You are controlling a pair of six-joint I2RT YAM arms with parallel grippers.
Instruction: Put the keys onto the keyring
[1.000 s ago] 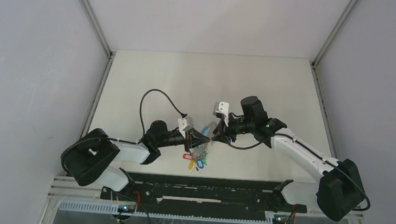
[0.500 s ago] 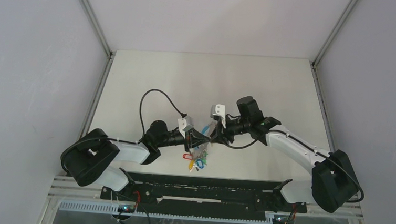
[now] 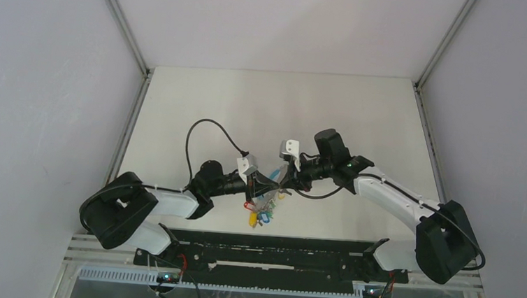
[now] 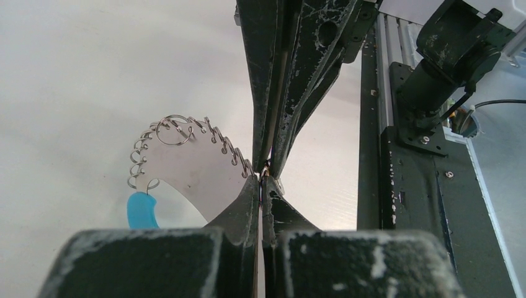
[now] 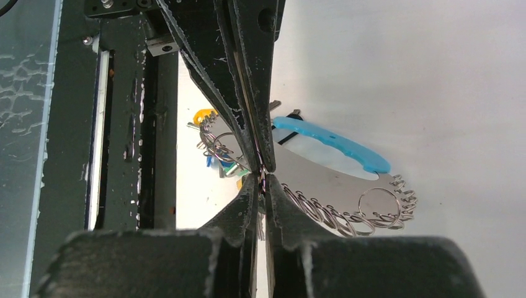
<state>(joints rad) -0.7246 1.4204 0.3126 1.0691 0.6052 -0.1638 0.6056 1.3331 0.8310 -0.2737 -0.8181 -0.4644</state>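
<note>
My left gripper (image 3: 276, 186) and right gripper (image 3: 285, 183) meet tip to tip above the table's near middle. The keyring shows in the left wrist view as a grey plate edged with wire coils (image 4: 186, 158) and a blue band (image 4: 141, 210); in the right wrist view the blue band (image 5: 335, 143) arcs over the plate (image 5: 322, 180). Both grippers are shut on the keyring's thin edge partway along the coil, left (image 4: 262, 180) and right (image 5: 262, 177). A bunch of coloured keys (image 3: 262, 212) hangs below, with a yellow head (image 5: 203, 116) and a green bit (image 5: 231, 167) showing.
The black rail (image 3: 267, 251) with the arm bases runs along the near edge, just below the hanging keys. White table (image 3: 277, 108) stretches behind the grippers, between grey side walls. A black cable (image 3: 202, 127) loops over the left arm.
My right gripper has closed on the keyring. The left arm and the hanging keys have barely shifted.
</note>
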